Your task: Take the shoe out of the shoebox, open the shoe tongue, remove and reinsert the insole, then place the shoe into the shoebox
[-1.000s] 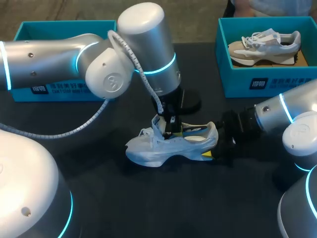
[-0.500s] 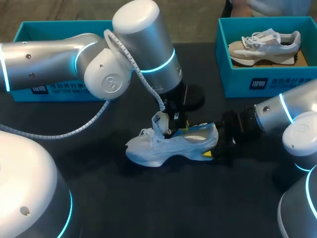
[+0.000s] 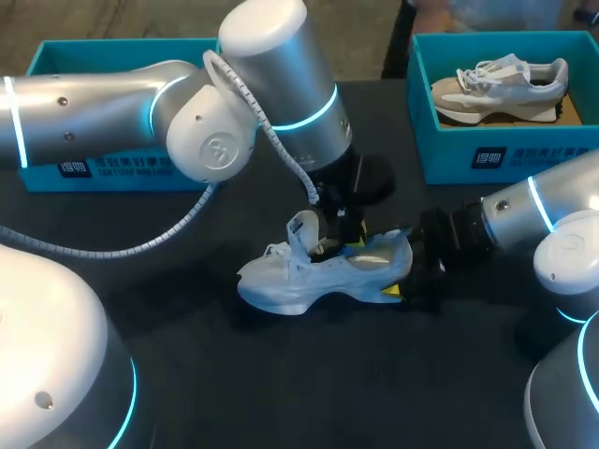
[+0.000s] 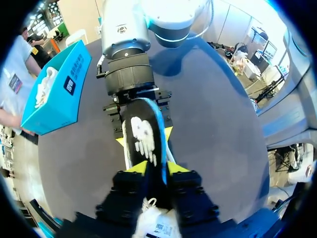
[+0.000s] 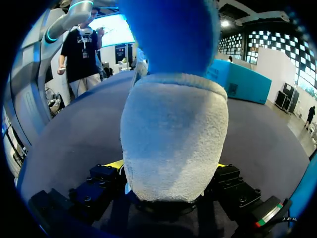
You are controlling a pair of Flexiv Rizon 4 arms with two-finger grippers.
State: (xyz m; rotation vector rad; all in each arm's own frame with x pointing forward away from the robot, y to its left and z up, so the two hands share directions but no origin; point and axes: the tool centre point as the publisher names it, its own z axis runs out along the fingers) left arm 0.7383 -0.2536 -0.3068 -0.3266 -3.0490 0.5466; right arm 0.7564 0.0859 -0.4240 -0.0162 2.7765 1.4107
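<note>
A white sneaker (image 3: 299, 281) lies on its sole on the dark table, toe to the left. My right gripper (image 3: 408, 271) is shut on its heel, whose fuzzy collar (image 5: 173, 134) fills the right wrist view between the fingers. My left gripper (image 3: 340, 236) points down into the shoe's mouth, behind the raised tongue (image 3: 301, 232). The black insole with white print and a blue edge (image 4: 142, 139) runs from between the left gripper (image 4: 157, 168) toward the heel. Its fingers (image 4: 140, 167) stand slightly apart, with a dark gap beside the insole's edge.
A teal shoebox (image 3: 505, 154) at the back right holds a beige and white sneaker (image 3: 501, 82). A second teal box (image 3: 103, 56) stands at the back left, partly behind my left arm. The teal box (image 4: 59, 94) also shows in the left wrist view.
My left gripper has moved to the right, toward the heel, and its fingers have parted a little. The right arm and the shoe have stayed put.
</note>
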